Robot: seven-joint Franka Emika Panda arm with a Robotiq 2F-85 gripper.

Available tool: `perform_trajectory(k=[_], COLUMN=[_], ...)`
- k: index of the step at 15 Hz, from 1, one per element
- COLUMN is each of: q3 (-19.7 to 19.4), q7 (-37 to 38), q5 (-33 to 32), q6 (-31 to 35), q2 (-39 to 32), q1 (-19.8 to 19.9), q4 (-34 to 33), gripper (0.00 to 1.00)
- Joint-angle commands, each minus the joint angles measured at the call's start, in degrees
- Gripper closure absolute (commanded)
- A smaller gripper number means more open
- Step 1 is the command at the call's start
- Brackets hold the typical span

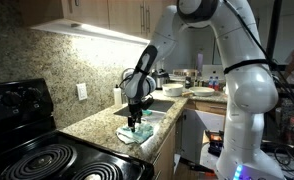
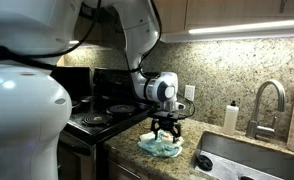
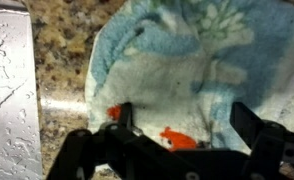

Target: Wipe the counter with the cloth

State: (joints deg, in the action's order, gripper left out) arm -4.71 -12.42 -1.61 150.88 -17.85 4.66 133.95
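Observation:
A pale blue-and-white cloth with orange marks (image 3: 187,70) lies on the speckled granite counter (image 1: 97,125). It shows in both exterior views, by the counter's front edge (image 1: 137,133) and between stove and sink (image 2: 160,146). My gripper (image 3: 185,118) hovers just above the cloth, its two black fingers spread wide with cloth showing between them. In both exterior views the gripper (image 1: 137,113) (image 2: 165,128) points straight down at the cloth. Whether the fingertips touch the cloth I cannot tell.
A black coil stove (image 1: 32,160) stands beside the cloth. A steel sink (image 2: 242,160) with a faucet (image 2: 267,100) and a white bottle (image 2: 230,117) lies on the other side. The sink's rim (image 3: 9,90) shows in the wrist view. Dishes (image 1: 177,77) sit farther along the counter.

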Motion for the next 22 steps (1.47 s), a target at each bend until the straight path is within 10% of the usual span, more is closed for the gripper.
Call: perform_trajectory(k=[1,11,22], q3=[3.56,3.53,11.23], q7=[-0.65,3.35,7.49], q5=[3.06,1.43,8.07], q6=[-1.35,-4.14,-3.07], q2=[2.07,2.45,5.04], q1=[0.73,-0.77,-6.32], q4=[2.73,2.86,7.26], gripper=[0.27,0.90,0.92])
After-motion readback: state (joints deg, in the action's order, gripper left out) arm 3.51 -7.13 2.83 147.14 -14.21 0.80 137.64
